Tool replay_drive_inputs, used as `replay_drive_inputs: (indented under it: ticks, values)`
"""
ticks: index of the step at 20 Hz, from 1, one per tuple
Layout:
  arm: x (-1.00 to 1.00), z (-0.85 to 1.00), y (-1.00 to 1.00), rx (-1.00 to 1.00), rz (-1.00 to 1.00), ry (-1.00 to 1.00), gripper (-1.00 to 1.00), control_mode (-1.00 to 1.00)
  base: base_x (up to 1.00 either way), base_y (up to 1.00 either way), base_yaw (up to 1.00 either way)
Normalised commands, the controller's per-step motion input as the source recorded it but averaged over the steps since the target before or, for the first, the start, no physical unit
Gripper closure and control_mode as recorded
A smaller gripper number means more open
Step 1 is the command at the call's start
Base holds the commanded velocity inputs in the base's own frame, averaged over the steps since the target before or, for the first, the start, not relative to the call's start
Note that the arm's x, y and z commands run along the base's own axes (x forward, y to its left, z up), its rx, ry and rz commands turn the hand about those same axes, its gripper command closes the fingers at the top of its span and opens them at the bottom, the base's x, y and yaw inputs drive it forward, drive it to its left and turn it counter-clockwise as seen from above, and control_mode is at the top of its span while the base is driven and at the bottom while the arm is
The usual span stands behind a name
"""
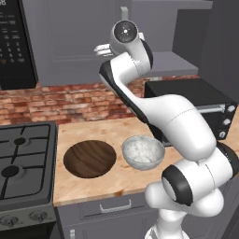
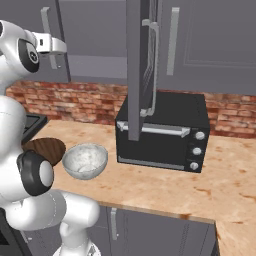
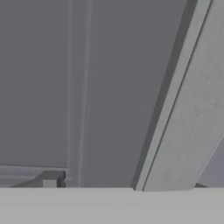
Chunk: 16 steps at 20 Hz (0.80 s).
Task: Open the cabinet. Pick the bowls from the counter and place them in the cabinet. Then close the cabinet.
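The gripper [image 2: 59, 46] sits at the upper left of the right base frame, raised to the level of the cabinet [image 2: 95, 30], its white hand just beside the long vertical silver handle [image 2: 46, 35] of the left door. In the hand frame that handle runs as a pale bar slanting from lower middle to upper right [image 3: 188, 109], with the grey panelled door face [image 3: 65, 87] behind it on the left. The bar's long axis is upright in the room, and it lies directly ahead of the fingers, so the coming move looks to turn on closing across that axis and then pulling toward the robot. Whether the jaws are wide or narrow cannot be told.

The right door [image 2: 137, 65] already stands swung out, edge-on at the upper middle of the right base frame, above the black oven [image 2: 165, 135].

The 2 bowls wait low on the counter [image 1: 93, 186]: the dark wood one [image 1: 89, 158] at left centre of the left base frame, the speckled white one [image 1: 143, 151] just beside it to its right, both well below the hand.
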Motion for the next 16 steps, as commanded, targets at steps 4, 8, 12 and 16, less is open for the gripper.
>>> replay_drive_inputs:
  ticks: [4, 8, 12, 16]
  values:
    - [0.48, -0.29, 0.00, 0.02, 0.00, 0.01, 1.00, -1.00, 0.00, 0.00, 0.00]
    - [0.40, -0.28, 0.00, 0.04, 0.00, 0.00, 1.00, -1.00, 0.00, 0.00, 0.00]
    - [0.04, -0.14, 0.08, 0.01, 0.00, 0.01, 1.00, -1.00, 0.00, 0.00, 0.00]
    - [-0.27, 0.00, 0.18, 0.00, 0.00, -0.01, 1.00, -1.00, 0.00, 0.00, 0.00]
